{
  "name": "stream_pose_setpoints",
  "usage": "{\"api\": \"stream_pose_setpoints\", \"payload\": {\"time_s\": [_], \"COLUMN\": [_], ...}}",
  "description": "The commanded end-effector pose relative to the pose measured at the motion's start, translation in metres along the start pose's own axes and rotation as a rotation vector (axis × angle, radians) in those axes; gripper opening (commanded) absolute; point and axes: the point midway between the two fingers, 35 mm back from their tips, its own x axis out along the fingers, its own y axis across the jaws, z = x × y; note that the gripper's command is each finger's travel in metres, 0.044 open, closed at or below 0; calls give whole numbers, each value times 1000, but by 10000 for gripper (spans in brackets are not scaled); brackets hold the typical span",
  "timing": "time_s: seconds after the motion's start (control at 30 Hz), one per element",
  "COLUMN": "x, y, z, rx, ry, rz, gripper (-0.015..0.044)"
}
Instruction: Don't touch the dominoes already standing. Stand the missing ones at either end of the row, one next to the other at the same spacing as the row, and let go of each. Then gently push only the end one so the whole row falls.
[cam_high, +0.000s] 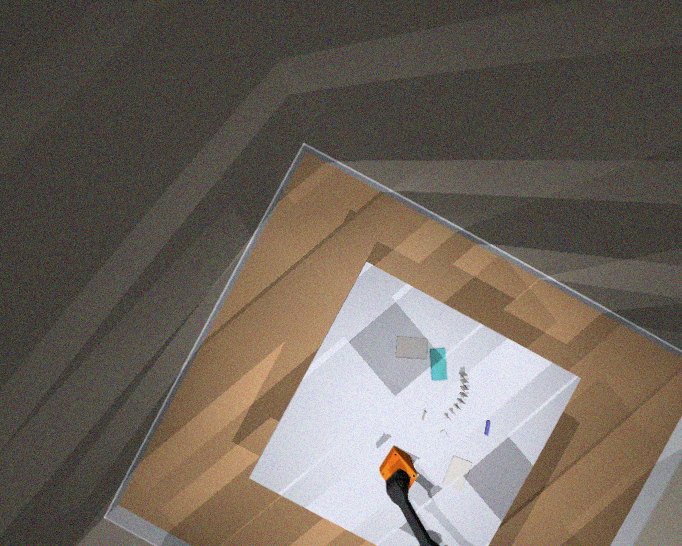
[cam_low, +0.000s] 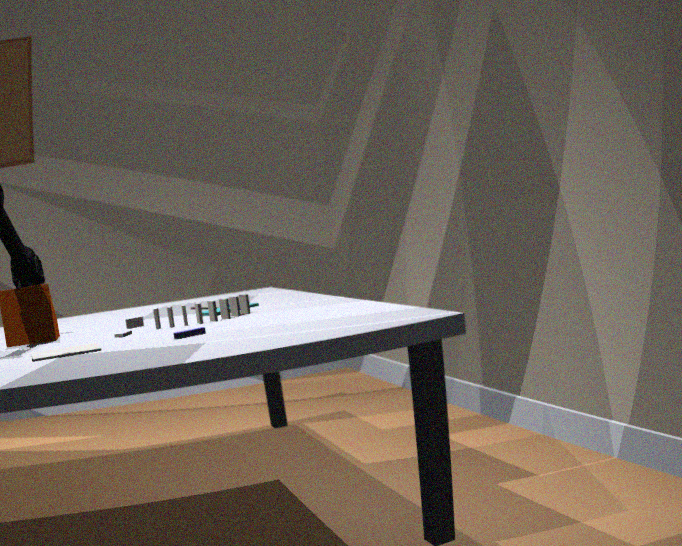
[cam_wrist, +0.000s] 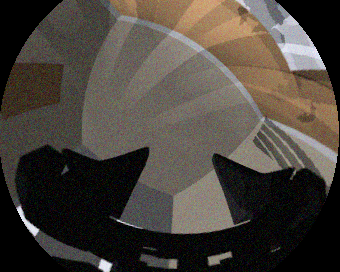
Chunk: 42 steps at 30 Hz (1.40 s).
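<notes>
Several grey dominoes (cam_high: 464, 388) (cam_low: 212, 311) stand upright in a curved row on the white table (cam_high: 318, 432) (cam_low: 341, 318). One grey domino (cam_high: 423, 414) (cam_low: 134, 322) is apart from the row, beyond its near end, and seems to rest on its long edge. My gripper (cam_wrist: 181, 154) is open, with nothing between its black fingers. It points at the room's walls, away from the dominoes; I cannot make it out in the top and exterior views.
My orange base (cam_high: 398, 466) (cam_low: 28, 315), with the black arm rising from it, stands on the table. A blue piece (cam_high: 487, 427) (cam_low: 189, 332), a small thin item (cam_high: 444, 432) (cam_low: 123, 333), a cream pad (cam_high: 457, 471) (cam_low: 65, 353), a teal rectangle (cam_high: 437, 364) and a grey-brown rectangle (cam_high: 411, 346) lie around.
</notes>
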Motion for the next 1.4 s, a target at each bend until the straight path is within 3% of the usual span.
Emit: {"api": "stream_pose_setpoints", "payload": {"time_s": [0.0, 0.33, 0.7, 1.03, 1.37], "x": [-2, -126, -268, -418, -519], "y": [-1, -53, -92, -103, -79], "z": [-2, -78, -83, -19, 78], "rx": [-17, -961, -1655, -2272, -2377], "ry": [8, 541, 1150, 1922, 2673], "rz": [-5, -151, -73, 367, 1079], "gripper": [426, 440, 440, 440, 440]}}
